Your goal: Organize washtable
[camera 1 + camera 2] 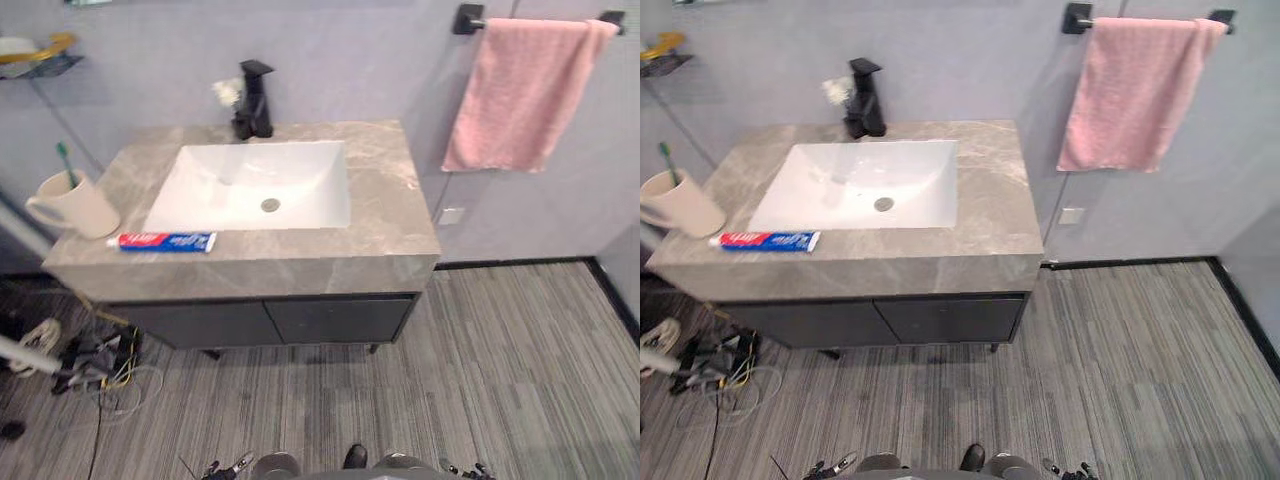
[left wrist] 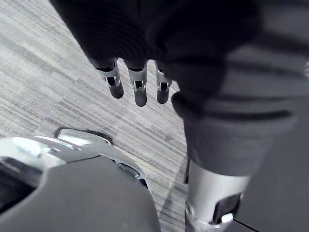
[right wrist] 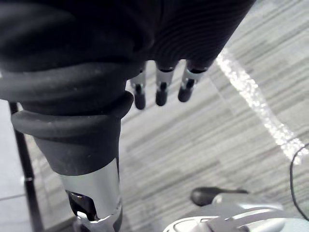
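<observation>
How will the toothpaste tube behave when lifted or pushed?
The toothpaste tube lies flat, so it probably will not roll. It looks soft, so it may dent when squeezed. Near the countertop edge, a push might drop it.

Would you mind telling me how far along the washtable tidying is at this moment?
The pink towel hangs on its bar and the toothbrush stands in the cup, so those look settled. Nothing is in hand: the left hand and right hand hang open over the floor. Left, probably: the toothpaste tube lying loose on the counter before the sink.
</observation>
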